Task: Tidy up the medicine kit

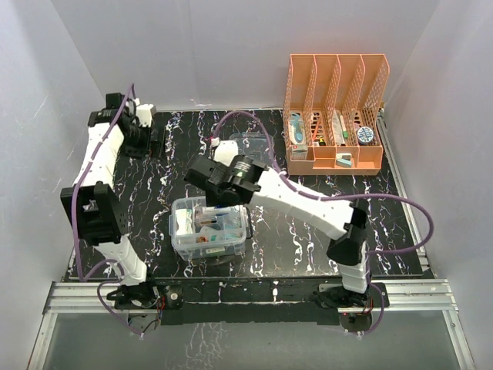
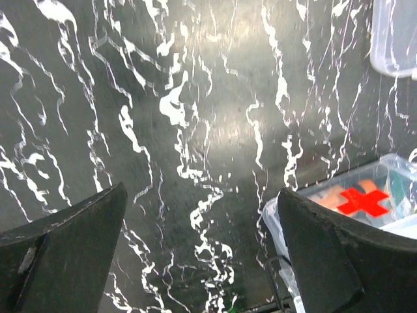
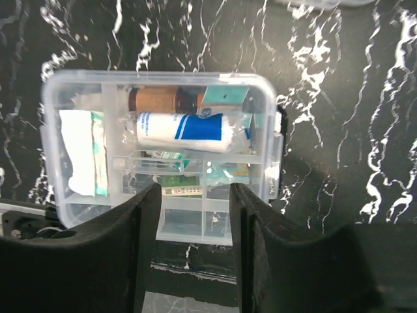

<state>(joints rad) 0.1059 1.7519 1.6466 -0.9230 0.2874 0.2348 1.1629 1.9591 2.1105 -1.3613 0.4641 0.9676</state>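
**Right gripper part-open above the clear box, left gripper wide at the side**

Near the front edge of the black marbled table (image 1: 308, 239), the clear box (image 1: 209, 229) stood between the two arm bases, with the divided tray (image 3: 215, 222) sitting in its top. The tray held a white pack (image 3: 78, 153) at one end, a white roll with a blue band (image 3: 186, 130) beside it, and a brown bottle (image 3: 159, 100) just behind the roll. The right gripper (image 3: 195, 192) hung over the box, its fingers a modest gap apart with nothing between them and not touching the box. The left gripper (image 2: 202, 192) was spread wide over bare table, holding nothing. Farther back the lid (image 1: 250, 142) lay flat behind the right arm. At the far right corner stood the orange rack (image 1: 335, 108), with small items in its slots.
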